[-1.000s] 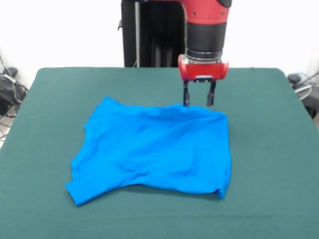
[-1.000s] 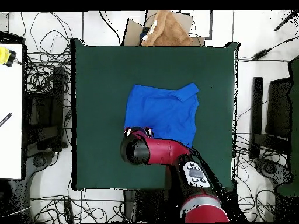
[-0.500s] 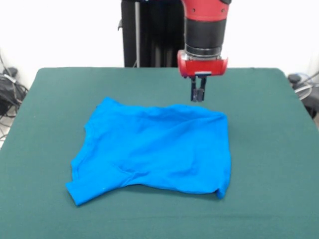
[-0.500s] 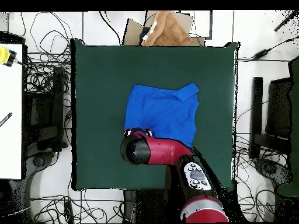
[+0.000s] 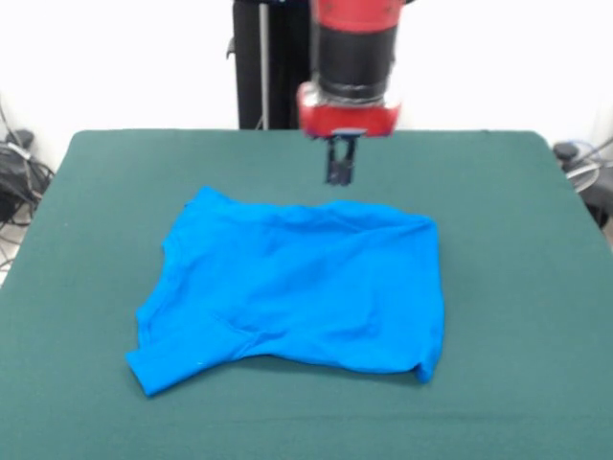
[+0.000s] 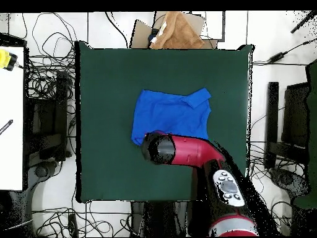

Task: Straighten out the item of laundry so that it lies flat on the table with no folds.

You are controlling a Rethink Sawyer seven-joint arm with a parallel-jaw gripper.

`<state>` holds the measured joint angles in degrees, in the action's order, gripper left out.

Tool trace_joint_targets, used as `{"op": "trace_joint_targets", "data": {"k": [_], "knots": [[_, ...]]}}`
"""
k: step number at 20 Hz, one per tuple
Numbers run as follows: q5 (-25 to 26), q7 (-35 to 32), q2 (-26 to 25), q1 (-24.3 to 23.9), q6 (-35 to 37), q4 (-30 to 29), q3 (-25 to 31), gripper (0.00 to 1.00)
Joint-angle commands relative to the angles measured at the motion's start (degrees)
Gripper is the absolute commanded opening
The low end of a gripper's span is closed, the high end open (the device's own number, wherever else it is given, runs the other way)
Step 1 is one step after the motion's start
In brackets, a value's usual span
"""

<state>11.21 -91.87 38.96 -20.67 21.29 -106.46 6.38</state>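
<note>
T-shirt: a bright blue T-shirt (image 5: 297,292) lies plain side up near the middle of the dark green table (image 5: 517,287), spread wide but creased. No lettering shows in either view.

Shirt edges: in the front view one sleeve (image 5: 158,369) sticks out at the lower left, and the lower right corner (image 5: 426,369) is turned over in a small fold. A raised ridge runs along the far edge, and soft wrinkles cross the middle.

Gripper: the gripper (image 5: 340,171) hangs below the red and black arm (image 5: 350,57), its two dark fingers drawn together with nothing between them.

Gripper to shirt: it hovers above the table just beyond the shirt's far edge, roughly over that edge's middle, clear of the cloth and not touching it.

Front view only: the fingers, the gap between them and the shirt, and the height of the folds.

Overhead view only: the shirt (image 6: 173,114) shows most of its outline, with a sleeve (image 6: 201,97) pointing toward the upper right. The arm (image 6: 186,152) covers the shirt's lower edge and hides the gripper completely.

Surroundings: the overhead view also takes in tangled cables (image 6: 49,93) on the floor and a brown cloth (image 6: 176,31) on cardboard past the table's top edge.
</note>
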Motion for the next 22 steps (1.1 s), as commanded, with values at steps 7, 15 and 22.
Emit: {"op": "trace_joint_targets", "data": {"k": [7,15,22], "knots": [[13.3,16.6,-19.2,-16.3,0.7,26.2,16.8,0.00],[16.3,25.0,-28.7,-20.8,5.9,37.1,24.8,0.00],[17.0,28.3,-31.5,-22.7,4.8,38.8,27.2,0.00]]}}
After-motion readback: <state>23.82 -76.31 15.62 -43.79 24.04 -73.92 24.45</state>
